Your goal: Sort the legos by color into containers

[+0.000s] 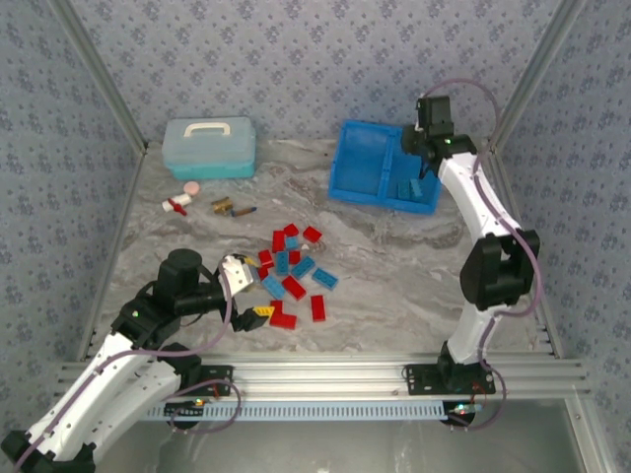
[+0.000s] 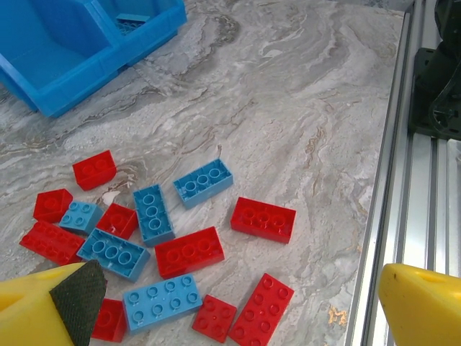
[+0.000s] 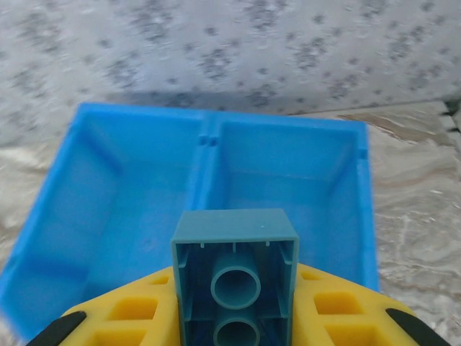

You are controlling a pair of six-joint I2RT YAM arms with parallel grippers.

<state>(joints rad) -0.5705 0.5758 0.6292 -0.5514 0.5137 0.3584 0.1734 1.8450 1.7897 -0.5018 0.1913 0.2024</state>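
Observation:
Red and light blue legos (image 1: pixel 292 273) lie scattered mid-table, and in the left wrist view (image 2: pixel 189 251) they spread below my fingers. My left gripper (image 1: pixel 254 288) (image 2: pixel 230 317) hangs open at the pile's left edge with nothing between its yellow fingers (image 2: pixel 43 310). The containers are the two halves of a bright blue tray (image 1: pixel 363 163) (image 3: pixel 205 173) at the back right. My right gripper (image 1: pixel 422 158) (image 3: pixel 235 313) is over the tray, shut on a light blue lego (image 3: pixel 235 277) whose hollow underside faces the camera. A blue lego (image 1: pixel 412 187) (image 2: pixel 133 21) lies in the tray's right compartment.
A pale blue lidded box (image 1: pixel 209 148) with a white handle stands at the back left. Small white, pink and brown odds and ends (image 1: pixel 202 204) lie in front of it. An aluminium rail (image 1: pixel 394 372) runs along the near edge, and patterned walls close in the sides.

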